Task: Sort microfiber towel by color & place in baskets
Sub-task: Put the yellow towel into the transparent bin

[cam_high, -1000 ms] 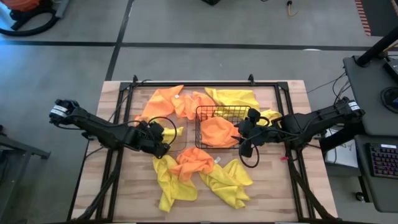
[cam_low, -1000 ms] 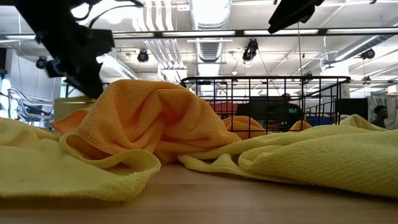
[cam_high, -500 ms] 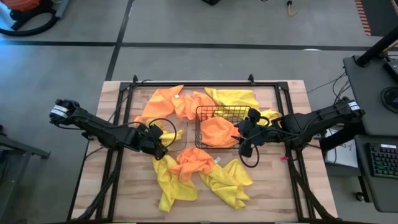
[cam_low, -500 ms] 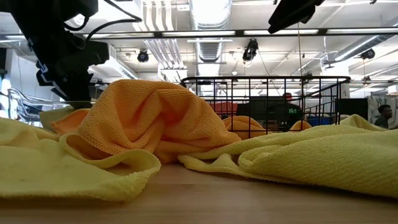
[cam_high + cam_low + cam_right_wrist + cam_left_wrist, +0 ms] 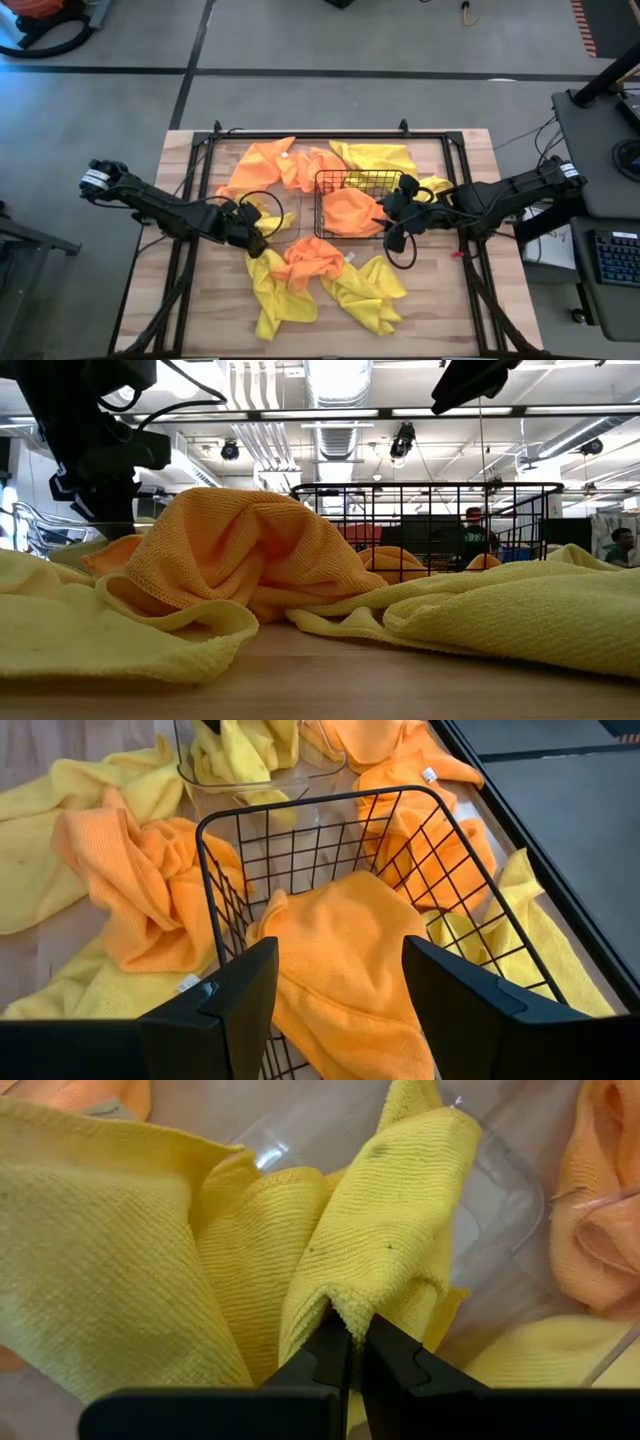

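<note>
Left gripper [image 5: 348,1342] has its jaws clamped on a yellow towel [image 5: 380,1240] over the clear plastic basket [image 5: 500,1190]. Right gripper [image 5: 338,982] hangs, jaws apart, above the black wire basket [image 5: 225,860] holding an orange towel [image 5: 340,950]; more towels lie around on the surface [image 5: 450,300].

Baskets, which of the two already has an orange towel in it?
The black wire basket: an orange towel lies inside. The clear plastic basket holds yellow towels.
</note>
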`<control>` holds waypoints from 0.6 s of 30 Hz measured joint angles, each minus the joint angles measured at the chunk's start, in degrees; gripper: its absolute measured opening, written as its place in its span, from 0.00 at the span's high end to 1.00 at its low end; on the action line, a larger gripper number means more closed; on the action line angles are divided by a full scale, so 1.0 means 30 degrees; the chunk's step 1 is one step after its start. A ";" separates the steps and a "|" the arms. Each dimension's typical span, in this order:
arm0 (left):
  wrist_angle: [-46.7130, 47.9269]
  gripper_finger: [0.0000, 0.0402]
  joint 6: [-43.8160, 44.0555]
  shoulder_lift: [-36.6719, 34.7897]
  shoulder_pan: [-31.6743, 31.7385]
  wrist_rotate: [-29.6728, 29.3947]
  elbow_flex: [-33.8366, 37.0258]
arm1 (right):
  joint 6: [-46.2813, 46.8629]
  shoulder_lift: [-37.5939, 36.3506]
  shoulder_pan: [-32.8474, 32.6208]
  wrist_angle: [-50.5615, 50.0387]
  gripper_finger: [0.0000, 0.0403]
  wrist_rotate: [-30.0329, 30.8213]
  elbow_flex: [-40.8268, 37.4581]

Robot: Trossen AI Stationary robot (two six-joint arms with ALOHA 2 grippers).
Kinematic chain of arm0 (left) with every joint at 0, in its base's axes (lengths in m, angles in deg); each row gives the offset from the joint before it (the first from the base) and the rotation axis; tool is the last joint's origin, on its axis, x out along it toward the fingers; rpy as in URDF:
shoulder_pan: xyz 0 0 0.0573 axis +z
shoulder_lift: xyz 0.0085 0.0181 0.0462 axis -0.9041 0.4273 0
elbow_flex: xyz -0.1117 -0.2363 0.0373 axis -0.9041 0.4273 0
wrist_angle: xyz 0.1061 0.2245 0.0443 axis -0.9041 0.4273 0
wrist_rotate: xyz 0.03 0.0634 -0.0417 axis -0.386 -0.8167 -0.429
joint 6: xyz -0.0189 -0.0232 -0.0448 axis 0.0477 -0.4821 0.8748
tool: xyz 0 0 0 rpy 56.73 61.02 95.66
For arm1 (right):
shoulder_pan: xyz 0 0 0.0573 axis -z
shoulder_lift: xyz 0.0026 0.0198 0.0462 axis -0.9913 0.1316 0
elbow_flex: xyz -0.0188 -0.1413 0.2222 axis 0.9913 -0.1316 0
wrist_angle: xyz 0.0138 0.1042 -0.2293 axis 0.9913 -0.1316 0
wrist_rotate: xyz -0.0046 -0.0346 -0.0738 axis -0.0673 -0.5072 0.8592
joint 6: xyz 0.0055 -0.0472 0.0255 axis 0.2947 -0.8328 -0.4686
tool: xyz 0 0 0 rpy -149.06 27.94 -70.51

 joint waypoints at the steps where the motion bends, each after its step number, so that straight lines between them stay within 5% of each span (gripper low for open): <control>1: -0.0004 1.00 0.0042 0.0000 0.0000 0.0007 0.0000 | 0.0000 0.0000 0.0000 -0.0001 0.48 0.0000 0.0000; 7: 0.0000 0.90 0.0561 -0.0007 0.0015 0.0369 0.0000 | 0.0007 0.0000 0.0000 -0.0001 0.48 0.0000 0.0000; 18: 0.0480 0.56 0.0383 -0.0087 0.0015 0.1311 -0.0265 | 0.0244 0.0000 0.0000 -0.0001 0.48 0.0000 0.0000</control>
